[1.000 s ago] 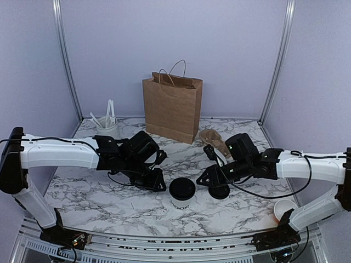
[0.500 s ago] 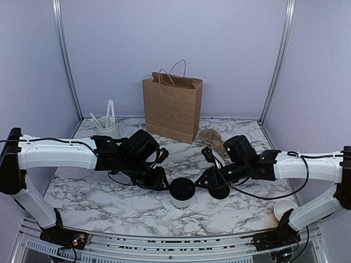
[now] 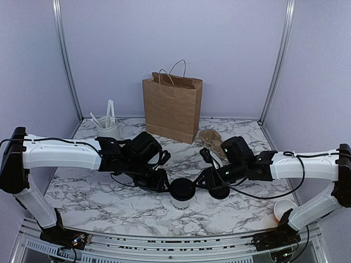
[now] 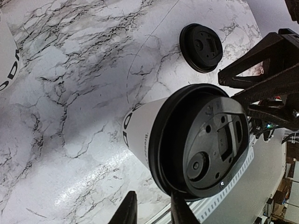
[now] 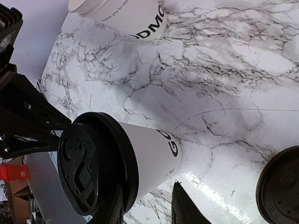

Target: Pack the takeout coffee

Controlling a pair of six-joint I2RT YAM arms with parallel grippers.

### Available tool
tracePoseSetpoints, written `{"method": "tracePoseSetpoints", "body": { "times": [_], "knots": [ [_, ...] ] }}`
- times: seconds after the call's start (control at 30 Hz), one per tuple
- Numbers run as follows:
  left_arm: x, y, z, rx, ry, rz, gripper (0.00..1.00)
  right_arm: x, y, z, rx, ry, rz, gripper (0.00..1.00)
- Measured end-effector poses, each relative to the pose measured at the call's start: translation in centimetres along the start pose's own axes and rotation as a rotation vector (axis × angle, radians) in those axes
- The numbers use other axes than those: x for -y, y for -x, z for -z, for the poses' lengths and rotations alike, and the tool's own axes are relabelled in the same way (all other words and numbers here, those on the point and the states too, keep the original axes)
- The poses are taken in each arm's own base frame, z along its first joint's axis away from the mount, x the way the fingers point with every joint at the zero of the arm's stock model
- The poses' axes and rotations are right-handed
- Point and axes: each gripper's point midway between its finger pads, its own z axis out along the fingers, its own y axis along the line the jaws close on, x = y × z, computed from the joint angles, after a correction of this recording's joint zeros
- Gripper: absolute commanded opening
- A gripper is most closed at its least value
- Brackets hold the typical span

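white paper takeout coffee (image 3: 182,193), round black lid (image 4: 205,144), veined marble (image 4: 70,93); left fingers (image 4: 128,212), right fingers (image 5: 183,205) slightly apart, empty

Surface: table (image 3: 109,192), white marble pattern with grey veining.

Items standing or lying on it:
- Takeout coffee (image 3: 181,193), upright, near the front edge at centre; white cup, black lid fitted.
- Loose black lid (image 3: 220,192), flat, just beside the coffee on its right.
- Brown paper bag (image 3: 171,109), upright, at the back edge, centre.
- White cup holding utensils (image 3: 108,129), back left corner.
- Brown cardboard cup carrier, right of the bag.
- White cup (image 3: 284,209), front right corner.
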Motion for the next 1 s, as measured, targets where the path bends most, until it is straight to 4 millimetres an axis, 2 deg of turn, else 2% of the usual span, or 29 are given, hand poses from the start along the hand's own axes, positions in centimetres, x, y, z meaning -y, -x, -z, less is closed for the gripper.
{"method": "tracePoseSetpoints", "body": {
  "times": [0.33, 1.0],
  "knots": [
    [0.1, 0.2, 0.0, -0.004, 0.005, -0.002, 0.25, -0.5, -0.4, -0.3, 0.004, -0.004, 0.013, 0.33],
    [0.0, 0.1, -0.3, -0.028, 0.016, -0.042, 0.21, -0.2, -1.0, -0.8, 0.089, 0.057, -0.010, 0.29]
  ]
}}
